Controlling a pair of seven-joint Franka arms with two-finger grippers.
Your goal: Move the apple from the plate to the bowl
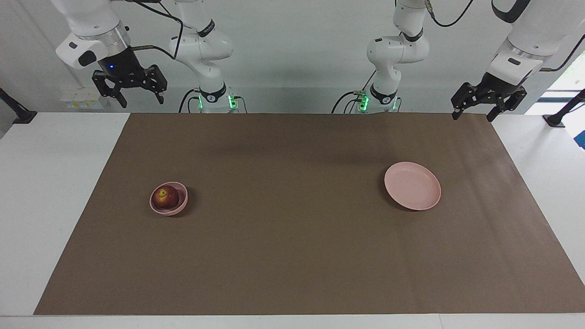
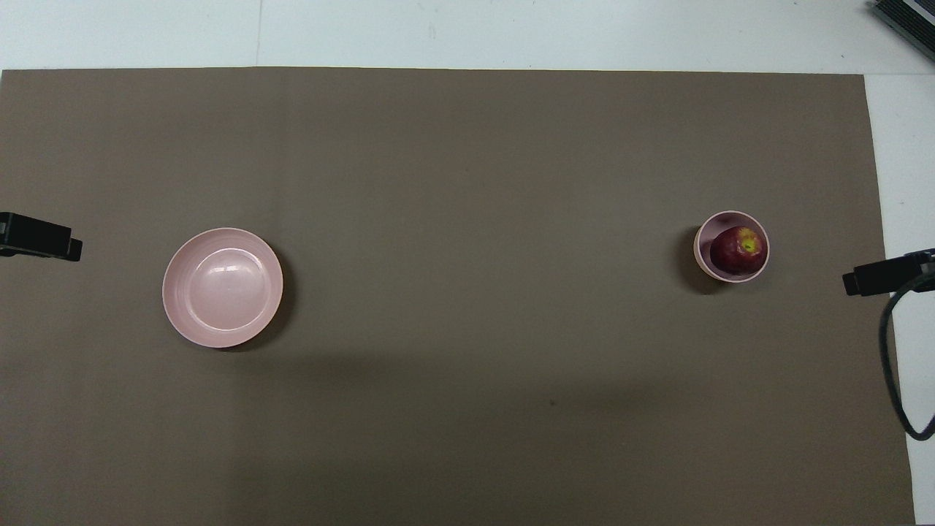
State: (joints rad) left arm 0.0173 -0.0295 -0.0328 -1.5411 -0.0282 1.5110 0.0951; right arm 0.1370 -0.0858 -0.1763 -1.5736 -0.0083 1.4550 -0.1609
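Left gripper (image 1: pixel 473 111) and right gripper (image 1: pixel 140 97) hang raised — seemingly spread.

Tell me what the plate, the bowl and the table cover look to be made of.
Plate: probably plastic or melamine, pale pink, semi-gloss; light glints on its floor.
Bowl: seemingly the same pink material, a duller sheen; the apple fills it.
Table cover: matte brown sheet, likely paper or thin card; flat, with faint fold lines.

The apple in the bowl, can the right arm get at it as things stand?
Probably yes: the apple sits exposed in the bowl, toward the right arm's end, and the right end effector is open, holding nothing.
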